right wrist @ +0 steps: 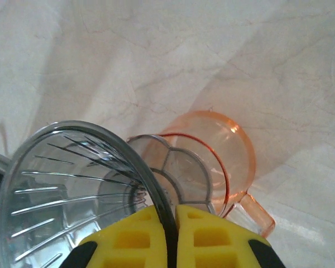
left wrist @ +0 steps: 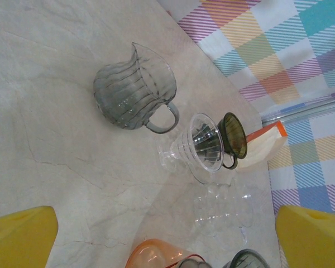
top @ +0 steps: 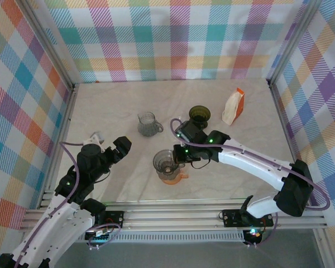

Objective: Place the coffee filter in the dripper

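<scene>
My right gripper (right wrist: 170,229) is shut on the rim of a smoky grey ribbed dripper (right wrist: 72,190), which it holds tilted over an orange see-through server (right wrist: 223,162). The dripper's scalloped base sits at the server's mouth. From above, that gripper (top: 181,151) is at the table's middle with the dripper (top: 164,161) on the server (top: 173,177). The coffee filters are in a white and orange packet (top: 233,106) at the back right, also seen as the packet (left wrist: 262,146). My left gripper (top: 109,142) is open and empty at the left, its yellow fingers (left wrist: 19,237) spread wide.
A grey ribbed glass pitcher (top: 148,124) stands left of centre. A dark olive dripper (top: 200,116) stands near the packet, with a clear dripper (left wrist: 201,144) beside it. Plaid walls close in the back and both sides.
</scene>
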Controlling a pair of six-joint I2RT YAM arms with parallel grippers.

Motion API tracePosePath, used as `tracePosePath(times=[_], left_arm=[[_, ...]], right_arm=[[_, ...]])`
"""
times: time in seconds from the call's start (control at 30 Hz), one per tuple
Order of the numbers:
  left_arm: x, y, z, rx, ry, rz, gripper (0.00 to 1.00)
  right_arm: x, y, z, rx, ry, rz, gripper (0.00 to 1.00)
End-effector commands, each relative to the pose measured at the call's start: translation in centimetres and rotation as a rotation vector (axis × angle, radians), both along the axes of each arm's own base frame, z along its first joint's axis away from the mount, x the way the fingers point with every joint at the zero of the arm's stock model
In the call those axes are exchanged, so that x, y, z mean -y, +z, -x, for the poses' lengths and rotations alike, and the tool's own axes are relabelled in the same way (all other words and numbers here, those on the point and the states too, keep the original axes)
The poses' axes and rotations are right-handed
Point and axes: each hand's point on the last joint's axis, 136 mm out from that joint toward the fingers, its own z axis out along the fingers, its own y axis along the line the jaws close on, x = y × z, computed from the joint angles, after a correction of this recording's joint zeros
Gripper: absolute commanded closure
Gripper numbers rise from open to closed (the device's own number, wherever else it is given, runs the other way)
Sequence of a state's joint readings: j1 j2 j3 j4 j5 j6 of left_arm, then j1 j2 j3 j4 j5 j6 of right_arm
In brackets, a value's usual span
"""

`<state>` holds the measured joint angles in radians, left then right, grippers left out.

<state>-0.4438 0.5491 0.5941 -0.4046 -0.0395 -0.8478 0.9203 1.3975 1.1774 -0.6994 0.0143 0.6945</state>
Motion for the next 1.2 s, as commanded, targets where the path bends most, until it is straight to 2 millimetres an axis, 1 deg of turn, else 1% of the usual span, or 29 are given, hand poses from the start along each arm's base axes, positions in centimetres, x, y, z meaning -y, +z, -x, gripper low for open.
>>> tracePosePath(times=[0.0,0.2,0.4,0.57,0.6,0.67,0.73,0.83,0.93,1.0,1.07,1.17], left_arm=[[-0.2,-0.6,0.2,-0.007,-0.001,-0.023,0.0],[-0.2,-0.8,0.2,-0.009,0.001,-0.025,0.0],[-0.3,-1.0,0.2,-0.014,0.003,-0.032,0.0],[-0.3,-1.1,0.2,-0.014,0.004,-0.036,0.0],[-0.3,-1.1,0.2,-0.015,0.005,-0.036,0.0],[-0.4,-1.1,0.2,-0.017,0.005,-0.037,0.0],[-0.3,-1.2,0.2,-0.018,0.003,-0.037,0.0],[-0.3,-1.1,0.2,-0.017,0.003,-0.037,0.0],[-0.4,-1.2,0.2,-0.018,0.004,-0.037,0.0],[-0.4,-1.3,0.2,-0.025,0.011,-0.039,0.0],[-0.7,-1.5,0.1,-0.035,0.031,-0.038,0.0],[-0.8,-2.2,-0.3,-0.057,0.054,-0.038,0.0]], right_arm=[[0.2,1.2,-0.7,0.063,0.0,-0.034,1.0],[0.2,1.7,-0.9,0.091,0.004,-0.049,1.0],[0.9,0.6,-0.8,0.089,-0.002,-0.012,1.0],[0.9,-0.1,-0.5,0.076,-0.005,-0.016,1.0],[1.1,-0.2,-0.5,0.073,-0.011,-0.01,0.98],[1.2,-0.2,-0.5,0.077,-0.014,-0.011,0.83],[1.5,0.0,-0.5,0.085,-0.02,-0.009,0.63],[2.0,0.6,-0.6,0.104,-0.037,-0.009,0.43],[2.8,1.5,-0.8,0.135,-0.059,-0.007,0.3],[3.7,2.6,-1.1,0.18,-0.083,0.004,0.25],[5.0,3.8,-1.7,0.238,-0.121,0.018,0.22],[7.9,5.1,-3.3,0.277,-0.221,0.019,0.22]])
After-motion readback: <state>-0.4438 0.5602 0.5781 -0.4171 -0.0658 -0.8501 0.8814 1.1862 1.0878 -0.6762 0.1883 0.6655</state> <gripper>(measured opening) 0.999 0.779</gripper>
